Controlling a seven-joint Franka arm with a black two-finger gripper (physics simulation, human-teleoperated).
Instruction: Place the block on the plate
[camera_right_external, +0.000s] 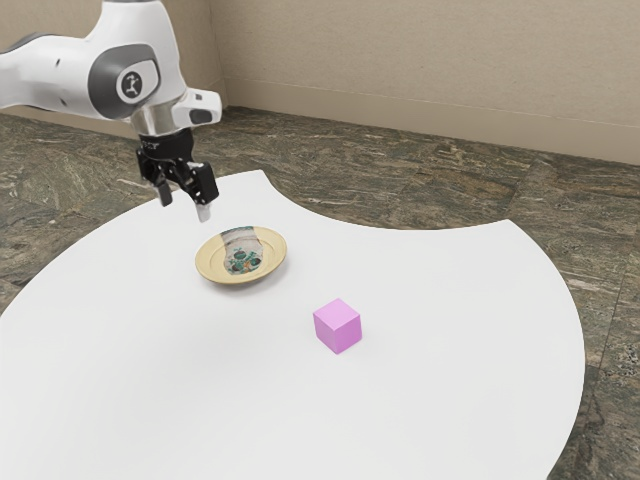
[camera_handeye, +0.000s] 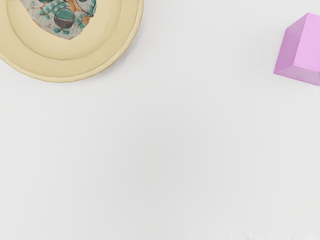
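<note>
My black gripper (camera_right_external: 185, 203) hangs above the table at the exterior view's upper left, its two fingers spread apart with nothing between them. The yellow plate (camera_right_external: 210, 264) with a patterned centre lies flat on the table, below and to the exterior view's right of the gripper. A pink-purple block (camera_right_external: 338, 326) rests on the tabletop, apart from the plate, farther toward the exterior view's right. In the wrist view, part of the plate (camera_handeye: 75, 67) and part of the block (camera_handeye: 302, 47) appear, with bare tabletop between them.
The white table (camera_right_external: 440, 300) has a curved outline with an inward-curving far edge. Beyond it are a dark stone-patterned floor (camera_right_external: 400, 165) and a beige wall (camera_right_external: 430, 60).
</note>
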